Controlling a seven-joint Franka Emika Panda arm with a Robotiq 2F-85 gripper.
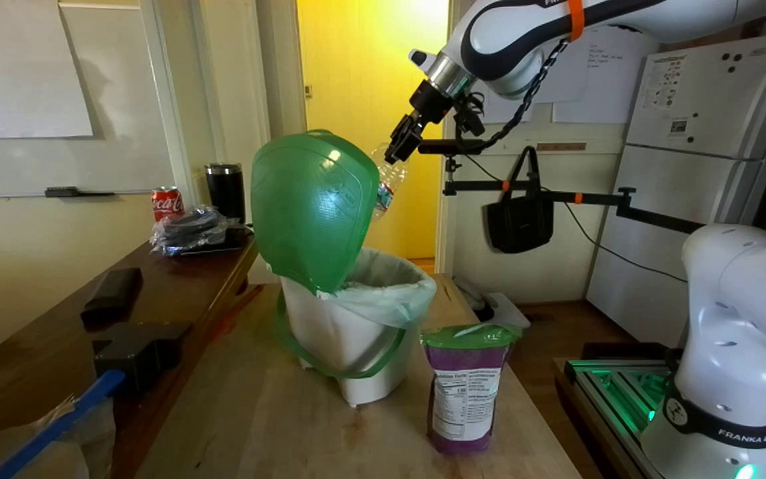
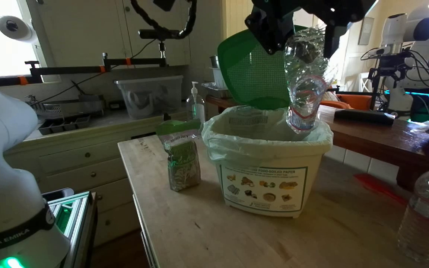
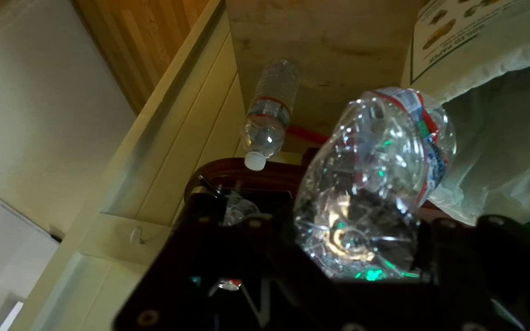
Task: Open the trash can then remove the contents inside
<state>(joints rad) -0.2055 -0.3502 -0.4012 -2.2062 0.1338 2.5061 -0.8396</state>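
The white trash can (image 1: pixel 336 332) stands on the wooden table with its green lid (image 1: pixel 310 206) raised and a pale liner over its rim. My gripper (image 2: pixel 300 52) is shut on a crushed clear plastic bottle (image 2: pixel 305 93). That bottle tilts with its labelled end down, higher than the rim; whether it is over the opening I cannot tell. In an exterior view the lid partly hides it. The wrist view shows the bottle (image 3: pixel 371 184) between dark fingers, left of the liner. A purple packet (image 1: pixel 466 399) with a green top stands upright on the table beside the can.
Another clear bottle (image 2: pixel 428 216) with a white cap stands near the table's side. A red object (image 2: pixel 380 188) lies by the dark wooden shelf. On that shelf are a Coke can (image 1: pixel 167 203), a black tumbler (image 1: pixel 225 193) and a plastic-wrapped item (image 1: pixel 197 229).
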